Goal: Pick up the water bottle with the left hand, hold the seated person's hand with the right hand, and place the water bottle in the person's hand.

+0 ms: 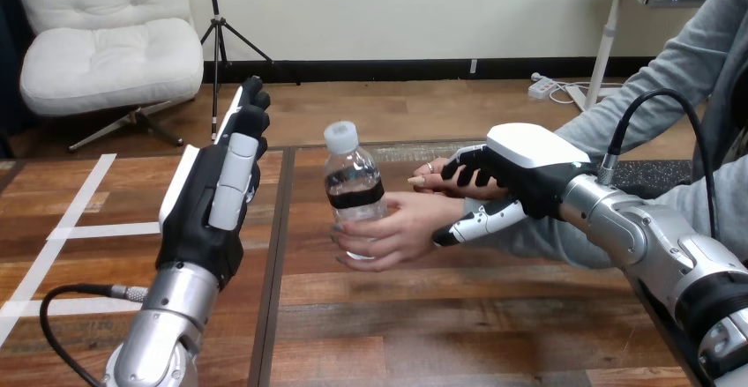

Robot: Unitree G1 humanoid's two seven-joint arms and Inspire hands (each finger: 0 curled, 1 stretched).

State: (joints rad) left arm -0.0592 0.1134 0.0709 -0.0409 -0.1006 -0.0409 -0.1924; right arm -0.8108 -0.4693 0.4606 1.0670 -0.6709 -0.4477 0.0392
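Note:
A clear water bottle [353,189] with a white cap and a dark label band stands upright in the person's hand [397,228], whose fingers wrap round its lower half. My left hand [216,197] is raised to the left of the bottle, fingers straight and pointing up, apart from it and holding nothing. My right hand [512,175] lies over the person's wrist, its fingers curled over the top and its thumb [476,221] across the near side. A second hand of the person [432,178] rests just behind, beside my right fingers.
The wooden table [441,316] stretches in front, with white tape lines [79,228] on its left part. The person's grey-sleeved arms [644,105] come in from the right. A dark mat [653,175] lies at the table's far right.

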